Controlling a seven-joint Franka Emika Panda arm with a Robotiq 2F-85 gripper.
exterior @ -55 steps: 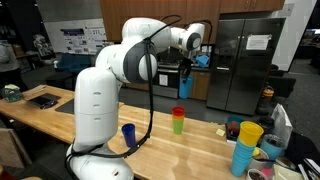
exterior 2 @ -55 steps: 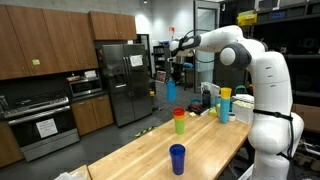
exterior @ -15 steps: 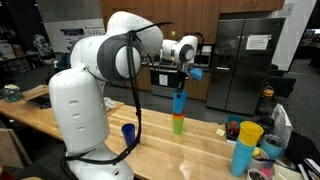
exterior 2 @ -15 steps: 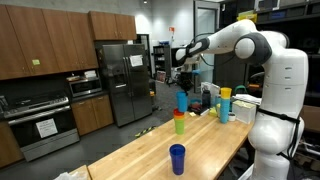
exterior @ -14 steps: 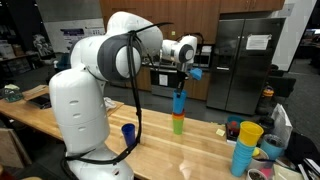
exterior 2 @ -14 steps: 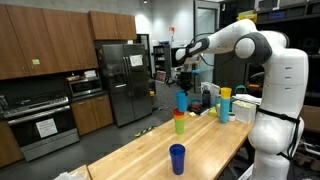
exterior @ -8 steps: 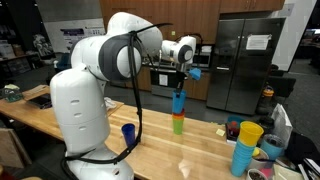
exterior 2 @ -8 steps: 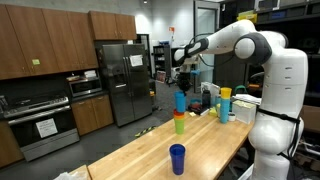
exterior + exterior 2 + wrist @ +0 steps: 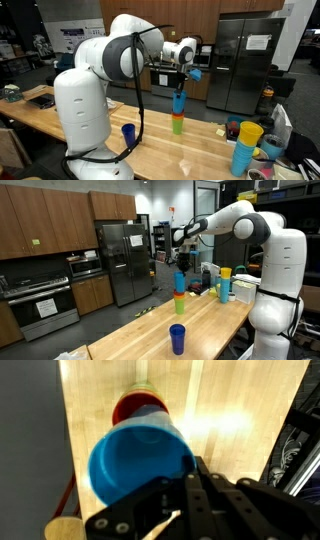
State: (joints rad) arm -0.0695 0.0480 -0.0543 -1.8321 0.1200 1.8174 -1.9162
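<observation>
- Gripper (image 9: pixel 182 80) hangs from the outstretched arm over the far part of the wooden table (image 9: pixel 196 152), fingers pointing down; it shows in both exterior views (image 9: pixel 180 260)
- Its jaws are pressed together on the wall of a light blue cup (image 9: pixel 179 103), pinching it at the rim; in the wrist view the dark fingers (image 9: pixel 203 488) meet at the edge of that cup (image 9: pixel 140 458)
- The light blue cup hangs upright, mouth up, straight below the gripper and clear of the tabletop
- Directly beneath it stands a red cup (image 9: pixel 178 116) nested in an orange cup, and that in a green cup (image 9: pixel 178 127), the three upright on the table
- The blue cup's base sits right at the red cup's mouth; whether the two touch cannot be told from these views
- From the wrist, the red cup (image 9: pixel 134 407) peeks out behind the blue one, lined up with it but offset a little toward the top of the picture
- A dark blue cup (image 9: pixel 128 134) stands alone on the table near the robot's base, well apart from the stack; in an exterior view it is the nearest cup to the camera (image 9: pixel 177 338)
- A taller stack of yellow and blue cups (image 9: pixel 245 146) stands off to the side near the table's edge
- Behind the table is a steel fridge (image 9: pixel 125 260) among wooden cabinets
</observation>
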